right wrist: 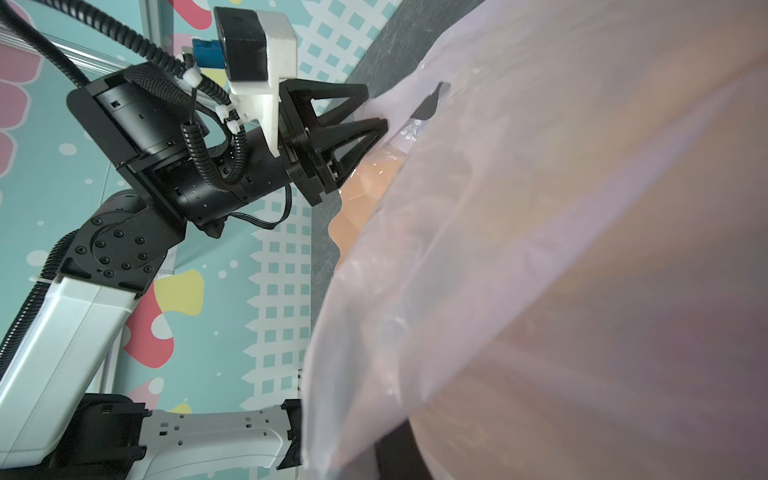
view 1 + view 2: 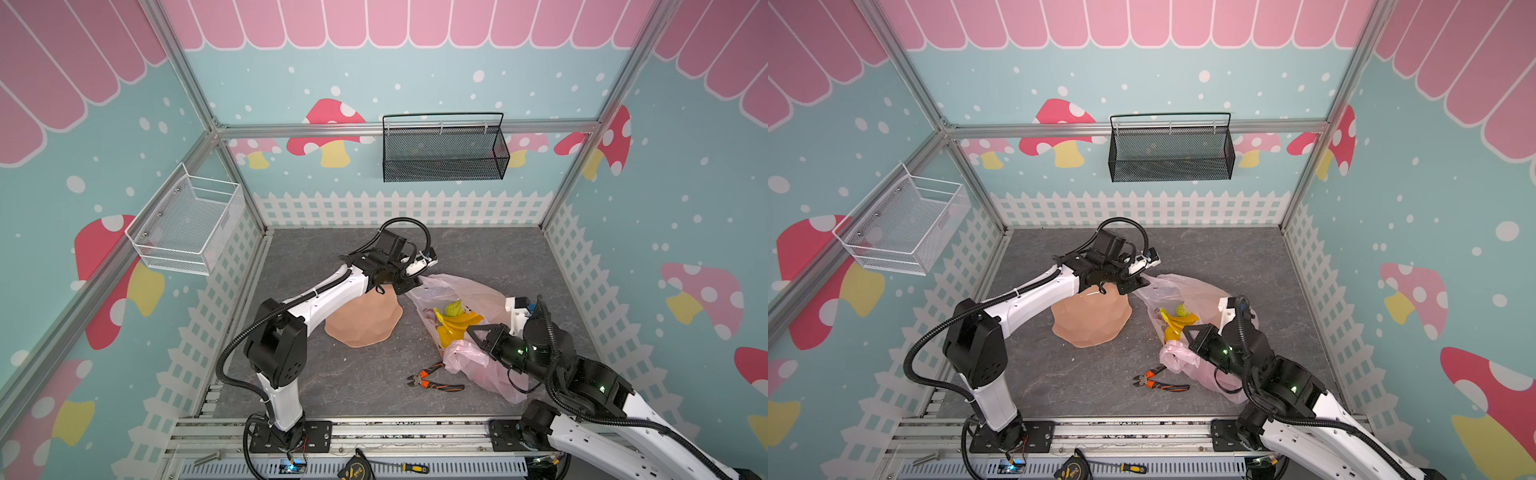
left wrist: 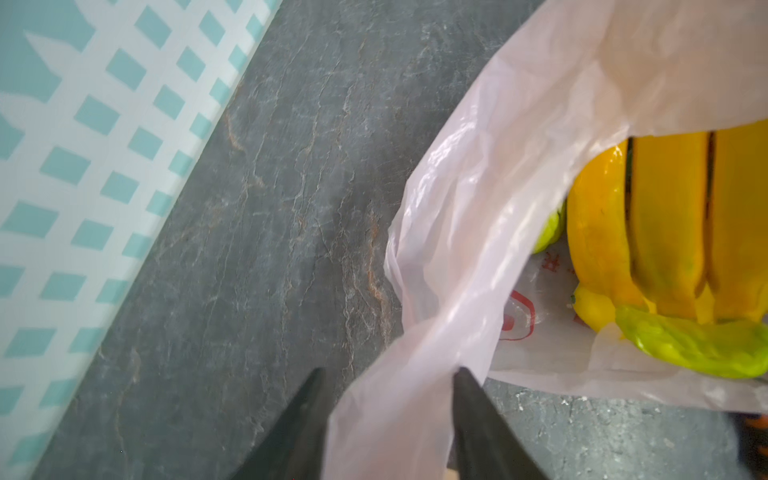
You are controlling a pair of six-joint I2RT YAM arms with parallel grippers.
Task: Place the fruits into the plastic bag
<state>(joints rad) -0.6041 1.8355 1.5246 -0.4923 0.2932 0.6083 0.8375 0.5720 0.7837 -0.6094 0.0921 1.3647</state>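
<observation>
Where the plastic bag (image 3: 498, 187) edge meets the left tool (image 3: 390, 370) — bare table (image 3: 270, 208) adjoins.

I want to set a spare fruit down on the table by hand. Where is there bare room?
Free: the table strip between the back fence and the plastic bag; the near-left patch between plate, pliers and front rail. Crowded: the middle, where plate, bag and pliers sit close together.

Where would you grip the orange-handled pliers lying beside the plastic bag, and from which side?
Probably grip the pliers at the pivot behind the black head, coming straight down: they lie flat on the table, handles splayed, so the pivot is narrowest.
</observation>
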